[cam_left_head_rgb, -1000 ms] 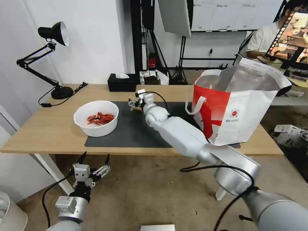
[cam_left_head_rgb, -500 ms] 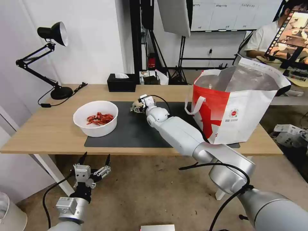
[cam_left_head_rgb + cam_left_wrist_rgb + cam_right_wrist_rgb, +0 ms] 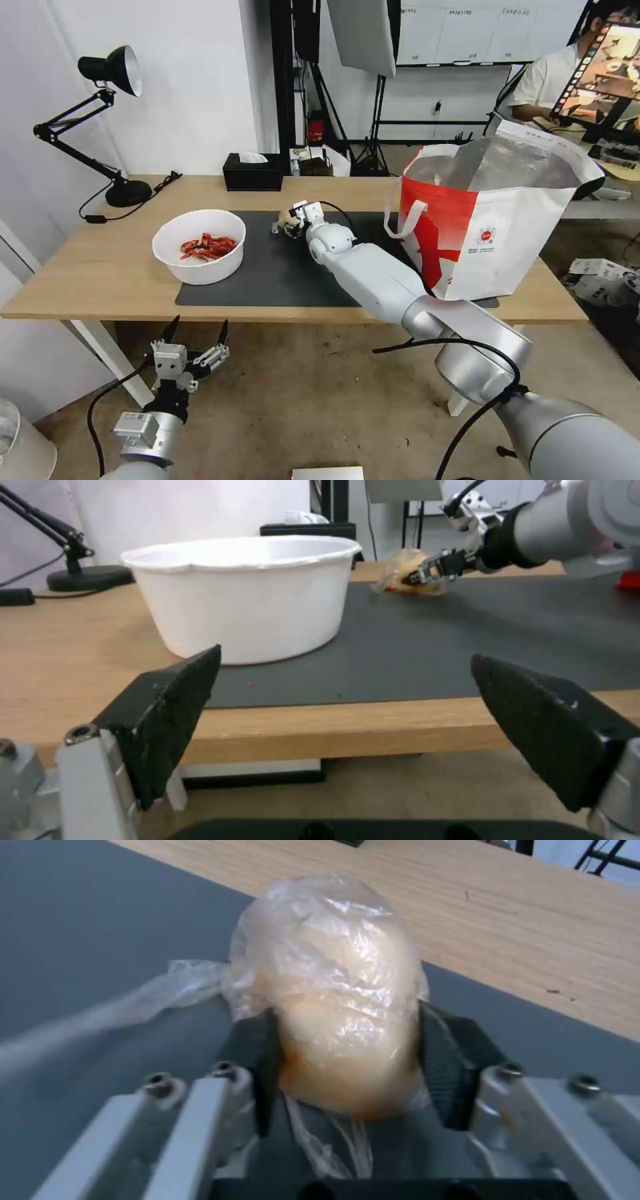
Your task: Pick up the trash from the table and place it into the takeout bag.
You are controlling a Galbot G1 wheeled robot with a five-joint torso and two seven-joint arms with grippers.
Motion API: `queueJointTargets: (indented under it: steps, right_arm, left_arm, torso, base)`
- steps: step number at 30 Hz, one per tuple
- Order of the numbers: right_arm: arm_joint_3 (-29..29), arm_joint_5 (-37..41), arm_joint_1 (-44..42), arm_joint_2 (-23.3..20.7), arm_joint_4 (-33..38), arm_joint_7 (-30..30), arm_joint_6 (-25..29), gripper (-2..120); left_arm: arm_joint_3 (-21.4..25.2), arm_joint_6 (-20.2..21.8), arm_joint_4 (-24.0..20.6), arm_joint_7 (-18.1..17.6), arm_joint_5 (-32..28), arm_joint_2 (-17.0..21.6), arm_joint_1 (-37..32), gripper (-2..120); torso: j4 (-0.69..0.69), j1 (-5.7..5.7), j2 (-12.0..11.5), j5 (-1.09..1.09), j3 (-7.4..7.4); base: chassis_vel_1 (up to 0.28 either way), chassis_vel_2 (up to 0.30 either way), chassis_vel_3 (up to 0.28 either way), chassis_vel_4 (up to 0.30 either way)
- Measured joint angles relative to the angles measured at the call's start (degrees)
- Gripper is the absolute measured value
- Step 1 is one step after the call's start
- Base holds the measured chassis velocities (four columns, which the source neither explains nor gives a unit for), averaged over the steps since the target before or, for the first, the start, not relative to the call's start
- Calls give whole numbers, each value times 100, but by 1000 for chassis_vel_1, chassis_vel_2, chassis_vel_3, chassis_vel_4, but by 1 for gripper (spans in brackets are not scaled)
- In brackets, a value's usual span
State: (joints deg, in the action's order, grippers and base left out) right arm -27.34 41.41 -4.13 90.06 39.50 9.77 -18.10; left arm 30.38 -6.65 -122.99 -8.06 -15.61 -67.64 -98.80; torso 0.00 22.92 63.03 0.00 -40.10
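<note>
The right tool (image 3: 288, 225) is clamped on the plastic-wrapped beige lump (image 3: 340, 1005), one finger pressed against each side of it, at the far edge of the dark grey mat (image 3: 280, 273). Seen from the left wrist, the lump (image 3: 408, 575) looks to be resting on the mat or only just clear of it; the angle is too low to settle which. So this piece is gripped but not yet carried over to the red-and-white takeout bag (image 3: 493, 227), which stands open on the right end of the bench (image 3: 100, 273), its foil lining showing. Something pale may lie inside, though that cannot be made out. The white bowl of red shell scraps (image 3: 199, 245) sits on the mat's left edge, untouched, so by my reckoning at least two items are left to bag.

The left tool (image 3: 193, 350) is held level in front of the bench's front edge, fingers spread wide and empty.

The bench is light wood. A black desk lamp (image 3: 110, 70) and a black tissue box (image 3: 252, 172) stand along its far side. Behind are white walls, light stands and a screen.
</note>
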Motion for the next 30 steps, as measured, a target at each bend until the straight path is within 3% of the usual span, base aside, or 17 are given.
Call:
queueJointTargets:
  steps: [9, 14, 15, 16, 18, 19, 22, 23, 24, 26, 27, 30]
  right_arm:
    - [69, 27, -66, -26, 103, 42, -10, 11]
    - [58, 105, -161, -160, 397, 150, -5, 3]
    - [5, 176, -250, -391, 900, 382, -1, 3]
    - [5, 176, -250, -391, 900, 382, -1, 3]
    - [-87, 271, -386, -861, 1891, 809, 16, 3]
    - [-87, 271, -386, -861, 1891, 809, 16, 3]
    - [-108, 267, -691, -1708, 3527, 1612, 107, 3]
    - [-108, 267, -691, -1708, 3527, 1612, 107, 3]
    - [-76, 193, -792, -1943, 3978, 1787, 206, 3]
    - [94, 37, -1118, -2376, 4867, 2074, 407, 3]
    - [94, 37, -1118, -2376, 4867, 2074, 407, 3]
    - [622, -7, -1677, -2902, 6001, 2441, 559, 2]
  left_arm:
    - [-65, 3, 44, 2, -142, 53, 107, 100]
    - [-66, 4, 60, 2, -154, 74, 119, 100]
    - [-66, 5, 58, 2, -154, 73, 101, 100]
    - [-66, 5, 58, 2, -154, 73, 101, 100]
    - [-63, 5, 34, 2, -153, 60, 72, 100]
    - [-63, 5, 34, 2, -153, 60, 72, 100]
    - [-53, 4, -31, -1, -151, 39, 30, 100]
    - [-53, 4, -31, -1, -151, 39, 30, 100]
    - [-49, 4, -90, 2, -158, 35, 12, 100]
    - [-20, 4, -245, -2, -195, 34, -50, 100]
    - [-20, 4, -245, -2, -195, 34, -50, 100]
    - [16, 5, -393, -3, -206, 50, -138, 100]
  torso:
    - [0, 0, 0, 0, 0]
    - [0, 0, 0, 0, 0]
    - [1, 1, -1, 0, -1]
    - [1, 1, -1, 0, -1]
    - [2, 0, 0, 1, -1]
    - [2, 0, 0, 1, -1]
    - [-3, 0, 0, 1, -1]
    - [-3, 0, 0, 1, -1]
    - [-2, 0, 0, 1, -1]
    - [-3, 0, 0, 3, 0]
    - [-3, 0, 0, 3, 0]
    - [-1, -1, 0, 1, 0]
  base:
    - [0, 0, 0, 0]
    - [0, 0, 0, 0]
    - [0, 0, 0, 0]
    - [0, 0, 0, 0]
    - [0, 0, 0, 0]
    - [0, 0, 0, 0]
    - [0, 0, 0, 0]
    - [0, 0, 0, 0]
    - [0, 0, 0, 0]
    - [0, 0, 0, 0]
    - [0, 0, 0, 0]
    - [0, 0, 0, 0]
